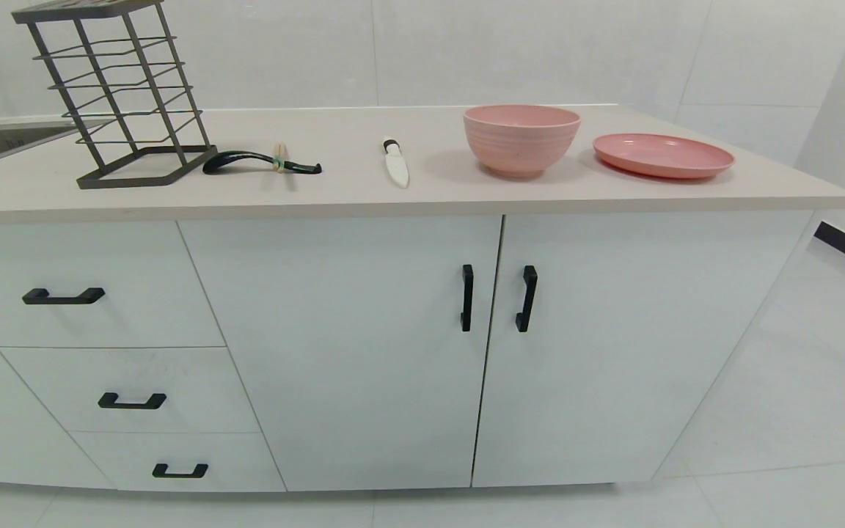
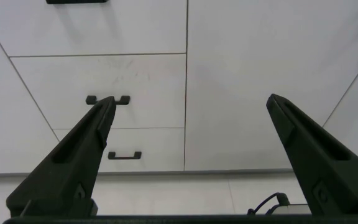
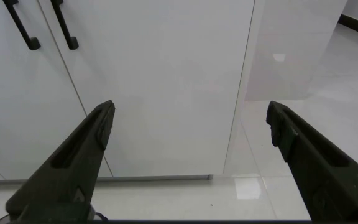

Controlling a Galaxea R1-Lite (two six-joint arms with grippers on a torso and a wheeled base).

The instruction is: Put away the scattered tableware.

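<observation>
Dark metal wire rack (image 1: 118,95) stands at the left end of the tabletop (image 1: 364,192), and nothing is in it. Just beside it lies one black spoon (image 1: 235,159), with what looks like one pair of wooden chopsticks (image 1: 281,155) across its handle. Then come one white knife (image 1: 395,165), one pink bowl (image 1: 521,138) and one pink plate (image 1: 663,155), each apart from the others. So five pieces are scattered and none seems put away; the task is judged to be at its very start. The left pincer (image 2: 189,101) is open and holds nothing, low before the drawers (image 2: 98,84). The right pincer (image 3: 189,106) is also open and empty, low before the cabinet doors (image 3: 154,81).
</observation>
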